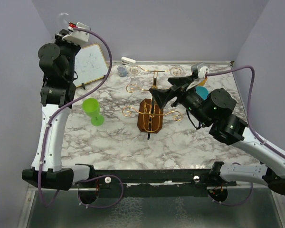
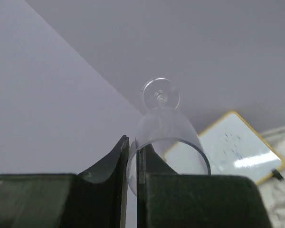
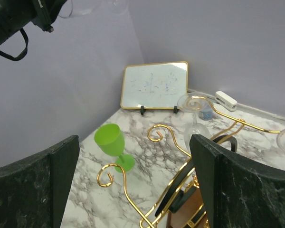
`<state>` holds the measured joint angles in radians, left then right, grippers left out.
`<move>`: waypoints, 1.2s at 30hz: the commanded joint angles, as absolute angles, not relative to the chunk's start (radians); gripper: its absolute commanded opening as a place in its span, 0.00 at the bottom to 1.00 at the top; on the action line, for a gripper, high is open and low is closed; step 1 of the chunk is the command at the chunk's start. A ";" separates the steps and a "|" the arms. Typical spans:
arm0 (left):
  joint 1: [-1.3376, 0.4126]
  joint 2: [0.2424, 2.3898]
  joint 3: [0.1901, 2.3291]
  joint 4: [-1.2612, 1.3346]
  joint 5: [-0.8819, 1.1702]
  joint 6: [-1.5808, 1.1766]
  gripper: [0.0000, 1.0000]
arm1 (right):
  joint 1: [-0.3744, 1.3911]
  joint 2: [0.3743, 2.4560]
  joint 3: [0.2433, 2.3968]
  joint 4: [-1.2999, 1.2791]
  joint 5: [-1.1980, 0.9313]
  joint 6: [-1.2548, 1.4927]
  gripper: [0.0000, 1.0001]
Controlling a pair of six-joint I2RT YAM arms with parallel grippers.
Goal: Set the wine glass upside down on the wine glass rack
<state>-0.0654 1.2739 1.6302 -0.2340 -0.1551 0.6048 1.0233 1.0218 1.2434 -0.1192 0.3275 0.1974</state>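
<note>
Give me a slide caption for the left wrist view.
Left gripper clamped on the rim of a clear wine glass, foot pointing away, whiteboard behind.

Left gripper [image 1: 68,37] is up high at the far-left wall, a clear wine glass [image 1: 62,19] sticking out of its tip. Right gripper [image 1: 163,91] hangs with jaws spread right above my gold wine glass rack [image 1: 151,112] mid-table. A green goblet [image 1: 91,110] stands left of the rack. A whiteboard [image 1: 91,61] leans at the far-left corner, with a small blue cup [image 1: 122,71] just right of it.
</note>
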 commanded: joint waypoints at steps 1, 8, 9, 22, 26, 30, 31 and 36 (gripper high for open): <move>-0.133 1.261 1.542 0.185 -0.293 0.827 0.00 | 0.947 1.080 1.333 -0.057 0.151 0.304 0.96; -0.230 1.158 1.345 0.631 -0.225 1.010 0.00 | 0.794 1.128 1.422 0.006 -0.071 0.448 0.86; -0.246 1.134 1.287 0.695 -0.189 1.036 0.00 | 0.785 1.133 1.427 0.028 -0.100 0.465 0.86; -0.445 0.875 0.783 1.190 0.238 1.315 0.00 | 0.760 1.245 1.495 0.183 -0.289 0.650 0.56; -0.551 0.858 0.717 1.194 0.308 1.455 0.00 | 0.761 1.236 1.442 0.289 -0.303 0.689 0.55; -0.685 0.870 0.659 1.200 0.348 1.611 0.00 | 0.761 1.246 1.438 0.334 -0.302 0.697 0.57; -0.718 0.878 0.651 1.200 0.348 1.647 0.00 | 0.761 1.252 1.441 0.337 -0.301 0.699 0.57; -0.831 0.940 0.647 1.233 0.340 1.751 0.00 | 0.761 1.243 1.423 0.364 -0.243 0.699 0.58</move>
<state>-0.7738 0.9131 0.6434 1.1416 0.2993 1.6009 0.7643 1.2503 1.4429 0.2928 -0.2710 0.6842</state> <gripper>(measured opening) 0.074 0.577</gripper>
